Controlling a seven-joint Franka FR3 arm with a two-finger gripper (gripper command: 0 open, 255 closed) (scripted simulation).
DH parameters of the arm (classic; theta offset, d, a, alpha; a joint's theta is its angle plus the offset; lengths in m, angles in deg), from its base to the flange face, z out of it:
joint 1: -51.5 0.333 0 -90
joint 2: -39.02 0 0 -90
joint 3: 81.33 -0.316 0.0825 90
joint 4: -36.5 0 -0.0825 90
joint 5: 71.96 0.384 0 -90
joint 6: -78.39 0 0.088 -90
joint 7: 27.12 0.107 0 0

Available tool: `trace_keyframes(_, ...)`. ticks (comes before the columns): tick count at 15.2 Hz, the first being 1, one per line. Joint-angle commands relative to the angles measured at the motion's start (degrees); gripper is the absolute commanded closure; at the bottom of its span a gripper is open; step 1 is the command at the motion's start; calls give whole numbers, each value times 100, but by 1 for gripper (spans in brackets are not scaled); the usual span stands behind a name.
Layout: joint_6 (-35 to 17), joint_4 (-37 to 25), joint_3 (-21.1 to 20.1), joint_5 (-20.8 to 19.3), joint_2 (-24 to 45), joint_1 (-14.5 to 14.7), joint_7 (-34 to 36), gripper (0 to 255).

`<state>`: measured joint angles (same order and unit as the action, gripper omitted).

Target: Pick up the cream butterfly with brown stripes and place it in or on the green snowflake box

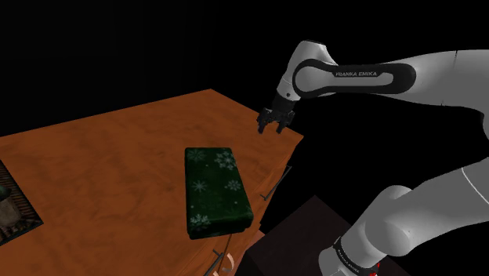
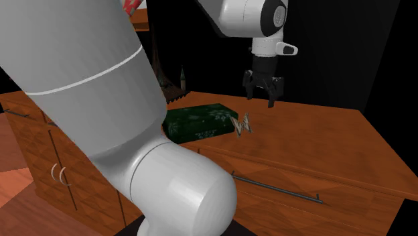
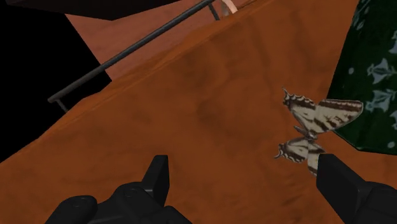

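Two black fingers of the gripper [image 3: 245, 168] stand spread wide apart in the wrist view, with nothing between them but bare wood. Just past one fingertip, off to the side of the gap rather than inside it, sits the butterfly [image 3: 315, 124]. It is cream with brown stripes and its wings are open. It rests on the orange-brown desk [image 3: 210, 114], just beside one end of the dark green box [image 3: 375, 76], whose lid carries pale snowflake marks. I cannot tell whether a wing tip touches the box.

The second exterior view shows the gripper [image 2: 261, 90] hanging above the desk [image 2: 321, 141], clear of the surface, fingers pointing down and parted. The butterfly [image 2: 242, 125] stands below it and slightly toward that view's left, wings raised. It is next to the end of the box [image 2: 197, 121] that faces that view's right. Closer to this camera, a thin dark handle [image 2: 278, 189] runs along the desk's front panel.

From the shoulder view, the gripper [image 1: 274, 124] hovers over the desk's corner at that view's right. The box [image 1: 213, 188] lies flat, nearer the camera and toward that view's left of the gripper, near the front edge of the desk [image 1: 102, 172]. The white arm [image 1: 353, 78] reaches in from the right above the dark stand [image 1: 302, 235]. Beyond the desk is a black area.
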<state>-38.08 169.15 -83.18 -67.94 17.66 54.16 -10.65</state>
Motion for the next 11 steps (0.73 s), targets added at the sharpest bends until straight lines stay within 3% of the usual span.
trace_keyframes(1,-213,-72,-60,142,352,62,121,0)
trace_keyframes(9,-953,-645,-248,690,1912,275,427,0)
trace_keyframes(11,-1032,-614,-257,699,1960,281,426,0)
